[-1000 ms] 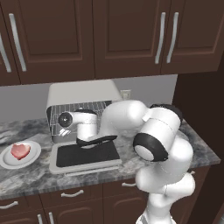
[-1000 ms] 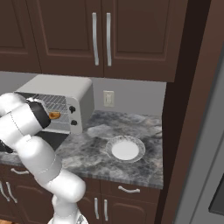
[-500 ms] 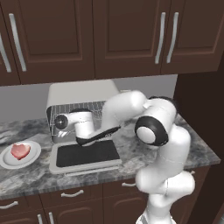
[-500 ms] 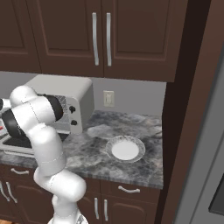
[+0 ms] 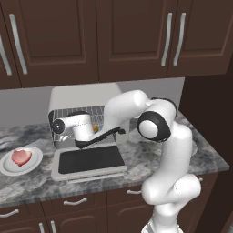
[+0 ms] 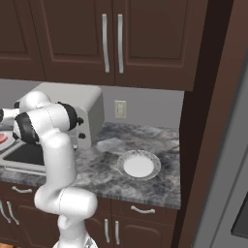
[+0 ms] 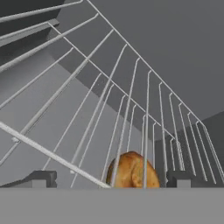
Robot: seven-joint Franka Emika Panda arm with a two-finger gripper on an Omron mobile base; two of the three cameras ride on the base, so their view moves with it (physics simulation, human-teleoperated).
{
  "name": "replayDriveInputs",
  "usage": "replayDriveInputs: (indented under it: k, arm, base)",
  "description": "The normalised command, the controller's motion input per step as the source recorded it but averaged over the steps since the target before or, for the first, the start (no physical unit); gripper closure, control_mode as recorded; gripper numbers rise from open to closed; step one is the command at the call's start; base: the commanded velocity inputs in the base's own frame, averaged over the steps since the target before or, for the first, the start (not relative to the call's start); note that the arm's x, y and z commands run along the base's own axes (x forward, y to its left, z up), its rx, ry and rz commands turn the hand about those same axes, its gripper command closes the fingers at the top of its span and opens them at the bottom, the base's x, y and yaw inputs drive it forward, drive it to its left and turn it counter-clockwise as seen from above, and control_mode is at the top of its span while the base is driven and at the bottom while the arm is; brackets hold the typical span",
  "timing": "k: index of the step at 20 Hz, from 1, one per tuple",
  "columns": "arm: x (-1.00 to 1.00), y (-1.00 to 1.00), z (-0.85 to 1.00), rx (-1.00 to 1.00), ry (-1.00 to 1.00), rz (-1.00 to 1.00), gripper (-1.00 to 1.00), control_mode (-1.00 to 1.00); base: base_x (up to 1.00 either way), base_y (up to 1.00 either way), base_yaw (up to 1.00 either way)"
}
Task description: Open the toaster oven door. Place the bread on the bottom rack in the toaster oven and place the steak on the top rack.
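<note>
At the far left of the left base view, low in the frame, the steak lies on a white plate on the bench, well apart from the oven mouth. It is not yet moved, so the top rack is the step to come.

To the right of the plate, in the lower middle, the toaster oven door lies dropped open and flat. Above it stands the toaster oven, and the arm reaches into its mouth from the right. The claw is inside the cavity with its two tips standing wide apart and nothing between them. In the hand view the bread sits at the bottom centre, beyond the wires of a rack, and I judge that it rests on the bottom rack, though the view is too close to tell the two racks apart with certainty.

From here the danger is mostly in coming out. The hand is between wire shelves, so a lift too early could catch a rack and pull it, and the bread could roll off with it. A tip could also nudge the bread if the hand drops on the way back. Later, when the arm swings left toward the steak, the open door is just under its path, and a low sweep could strike it or push the plate.
</note>
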Motion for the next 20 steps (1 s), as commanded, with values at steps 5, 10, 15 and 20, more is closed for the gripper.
replayDriveInputs:
  k: [5,10,15,20]
  arm:
    - [0.27,0.0,-0.03,-0.05,0.0,0.0,-1.0,-1.0]
    - [0.27,0.0,-0.08,-0.06,0.0,0.0,-1.0,-1.0]
    - [0.07,0.0,-0.23,-0.01,0.02,0.0,1.0,-1.0]
    - [0.03,-0.01,-0.29,0.01,0.09,0.0,1.0,-1.0]
  base:
    - [0.0,0.0,0.0]
    - [0.0,0.0,0.0]
    - [0.0,0.0,0.0]
    - [0.0,0.0,0.0]
